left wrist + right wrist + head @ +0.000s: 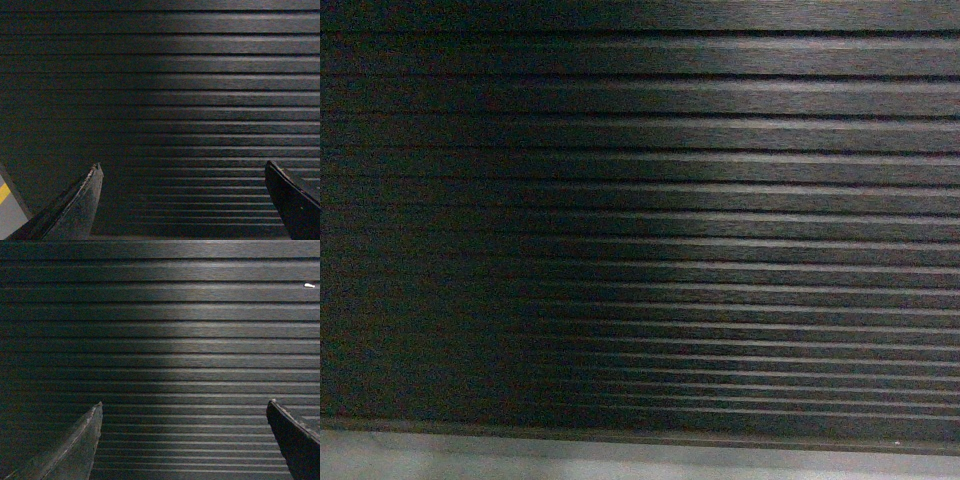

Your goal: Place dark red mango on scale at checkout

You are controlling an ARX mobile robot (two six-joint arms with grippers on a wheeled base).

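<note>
The checkout's dark ribbed front panel (640, 220) fills the head view, with its grey plinth (620, 458) along the bottom edge. The same panel (165, 90) fills the left wrist view, and it also fills the right wrist view (165, 330). My left gripper (182, 165) is open, its two dark fingers wide apart with nothing between them. My right gripper (184, 403) is open and empty too. Neither gripper shows in the head view. The dark red mango and the scale are out of view.
A strip of grey floor with a yellow line (4, 192) shows at the lower left of the left wrist view. A small white speck (309, 285) sits on the panel at the upper right of the right wrist view.
</note>
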